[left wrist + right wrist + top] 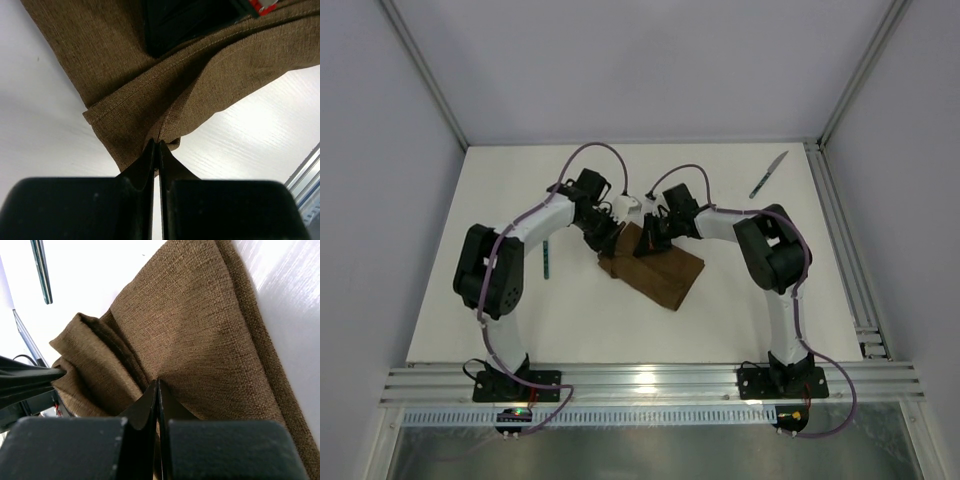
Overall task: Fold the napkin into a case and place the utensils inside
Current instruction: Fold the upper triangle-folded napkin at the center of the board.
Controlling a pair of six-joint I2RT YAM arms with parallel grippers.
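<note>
Top view: napkin (655,268) folded, mid-surface (570,320); knife (769,173) far right, fork (547,258) left, both apart from it.
Left wrist: left end effector (156,145) pinches the napkin's hemmed corner.
Right wrist: right end effector (157,385) pinches a raised napkin fold.

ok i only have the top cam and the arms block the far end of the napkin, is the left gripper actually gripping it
Observer: Yes. In the left wrist view the left gripper is shut, pinching a hemmed corner of the napkin.
Operator: and the right one
Observer: The right wrist view shows the right gripper shut on the napkin too, with its tips closed on the cloth.
Operator: is the cloth lying flat there
Observer: No. In the right wrist view it is bunched into raised folds just left of that gripper.
</note>
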